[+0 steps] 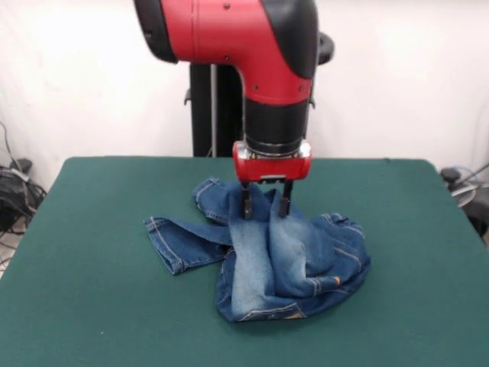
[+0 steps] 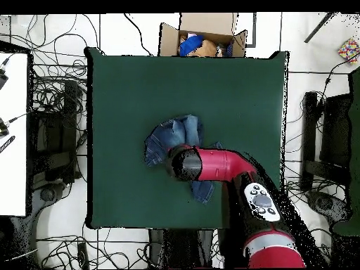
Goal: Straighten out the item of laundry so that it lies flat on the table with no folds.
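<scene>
A robotics lab: a green felt counter (image 2: 126, 91) stands on a pale tiled floor (image 2: 63, 28) strewn with black cables (image 2: 53, 91), an open cardboard box (image 2: 204, 35) of oddments at its 12 o'clock edge, bare white wall (image 1: 92, 76) behind.

No legible text, label, brand, number or sign is shown on any surface in either view.
</scene>
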Available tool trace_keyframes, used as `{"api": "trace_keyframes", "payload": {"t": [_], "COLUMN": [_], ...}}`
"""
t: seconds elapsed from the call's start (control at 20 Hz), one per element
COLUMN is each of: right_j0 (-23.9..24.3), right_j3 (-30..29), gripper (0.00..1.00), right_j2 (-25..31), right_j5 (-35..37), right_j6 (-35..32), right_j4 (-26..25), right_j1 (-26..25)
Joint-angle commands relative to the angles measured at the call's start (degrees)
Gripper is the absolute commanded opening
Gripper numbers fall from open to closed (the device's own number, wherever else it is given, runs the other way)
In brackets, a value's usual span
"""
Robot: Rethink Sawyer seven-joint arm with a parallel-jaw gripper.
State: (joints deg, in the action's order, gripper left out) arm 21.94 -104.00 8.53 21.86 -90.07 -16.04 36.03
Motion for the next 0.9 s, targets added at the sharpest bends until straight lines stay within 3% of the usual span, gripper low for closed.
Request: {"api": "trace_keyframes", "payload": {"t": [0.05,0.3,0.9], "right_j0": [0.3,-1.8,-6.8], "right_j3": [-1.6,-3.6,-8.4], "gripper": [1.00,1.00,1.00], "right_j2": [3.7,3.4,3.0], "right_j5": [-3.3,-5.7,-5.2], "right_j6": [-2.0,-5.4,-10.3], "right_j4": [-4.2,-3.7,0.6], "right_j1": [-4.9,-5.4,-0.4]}}
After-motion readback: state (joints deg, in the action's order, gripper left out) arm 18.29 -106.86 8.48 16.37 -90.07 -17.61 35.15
